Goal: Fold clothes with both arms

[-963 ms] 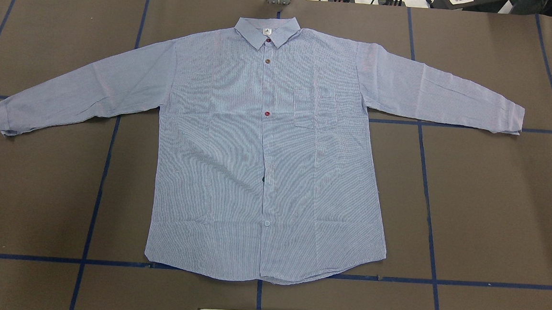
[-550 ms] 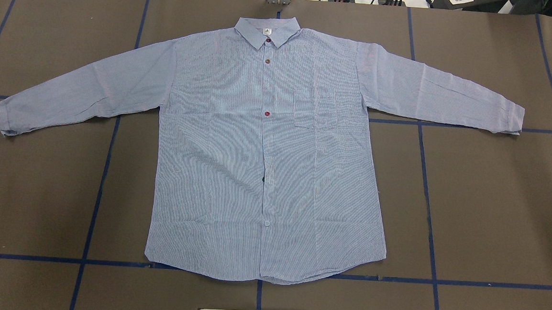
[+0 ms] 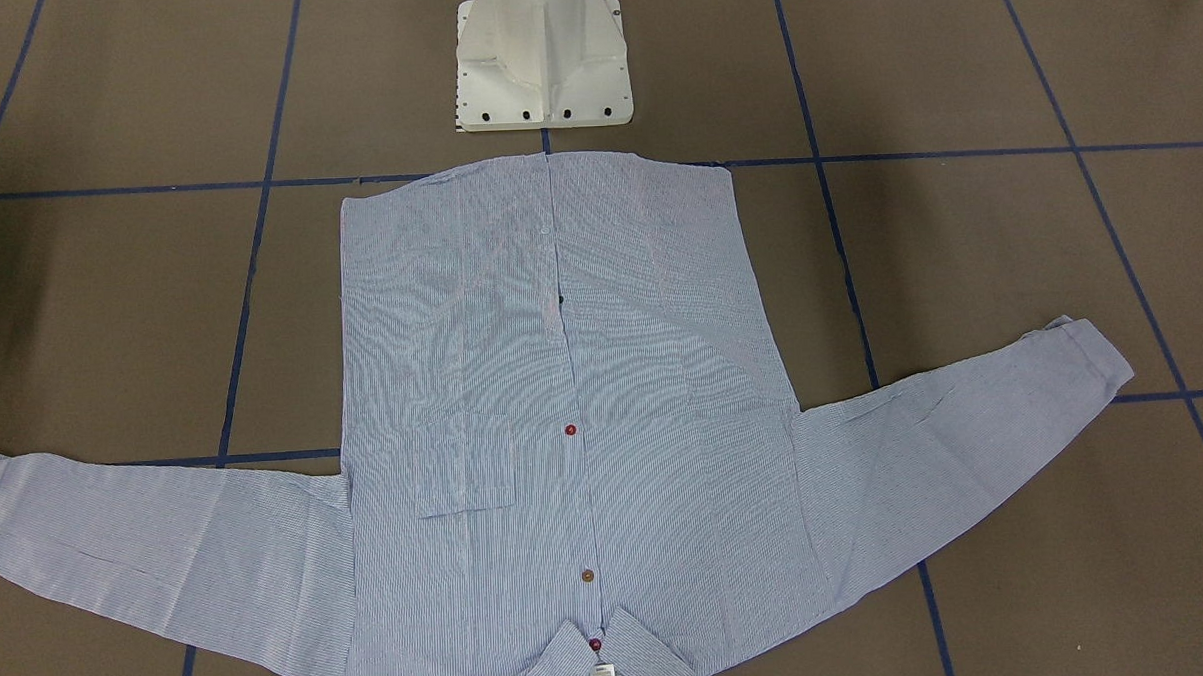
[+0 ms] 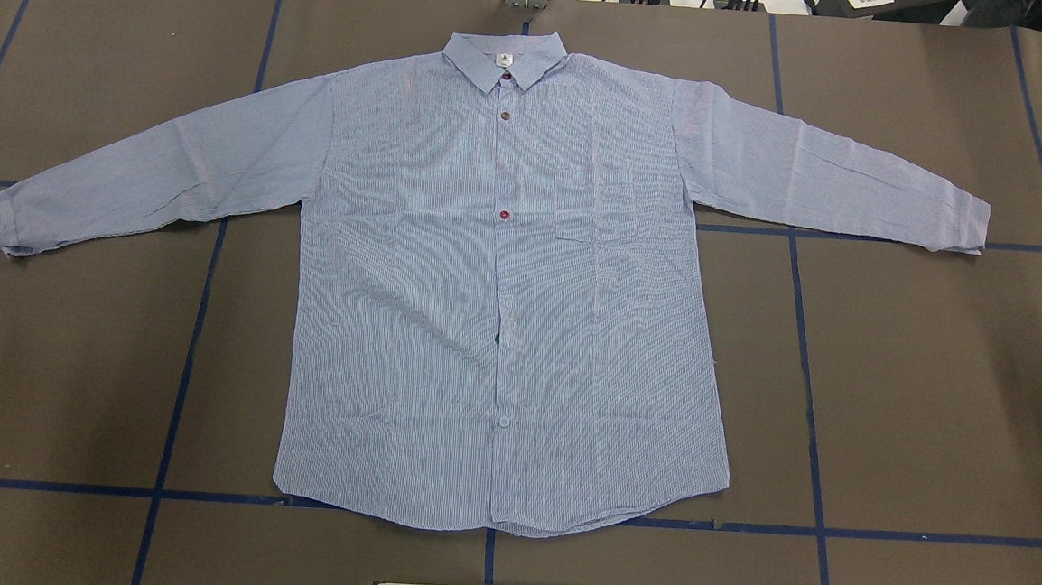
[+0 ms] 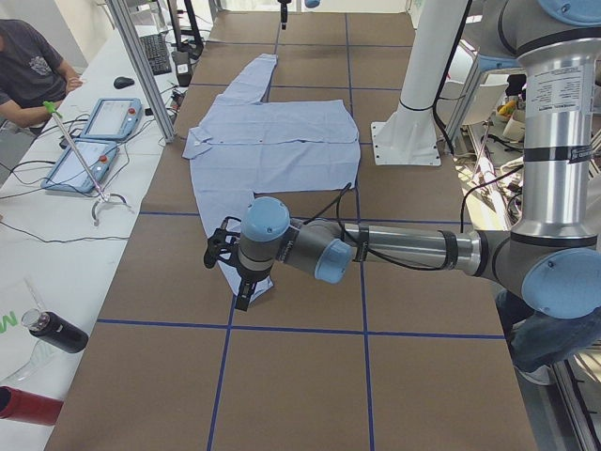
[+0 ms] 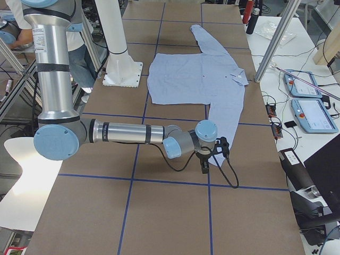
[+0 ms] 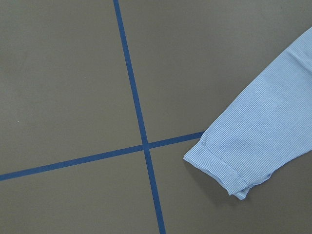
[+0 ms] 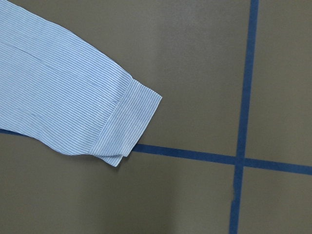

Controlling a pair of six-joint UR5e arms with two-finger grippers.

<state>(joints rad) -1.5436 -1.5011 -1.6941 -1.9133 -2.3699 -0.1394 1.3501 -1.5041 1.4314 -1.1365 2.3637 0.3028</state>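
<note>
**Figure: approach to the cuffs, before the first fold.** The brown tabletop [image 4: 931,399], gridded in blue tape, is carrying the striped shirt [image 4: 447,324]. The shirt is lying flat, face up and unfolded, directly in front of the white pedestal [image 3: 542,70]. Its hem is lying nearest the pedestal and its collar [image 4: 503,61] farthest from it, with one sleeve spreading out to each side.

The left arm [image 5: 394,249] is reaching far out on the pedestal's left. The right arm [image 6: 127,133] is mirroring it on the pedestal's right.

The left tool [image 5: 246,293] is hanging at the left cuff [image 7: 219,165], and the right tool [image 6: 204,163] at the right cuff [image 8: 129,122]. Neither wrist view is showing fingers, so I cannot tell whether either tool is spread or closed, but neither is touching cloth.

Judged step: both arms are lining up to take the sleeves.
- Each cuff is sitting off-centre in its wrist view, so each tool probably needs centring first.
- Pinching the thick cuff band should catch both layers.
- Lifting only a little, and carrying both sleeves together toward the pedestal's centreline along the dark red button [image 4: 504,213], should avoid dragging the body askew.
</note>
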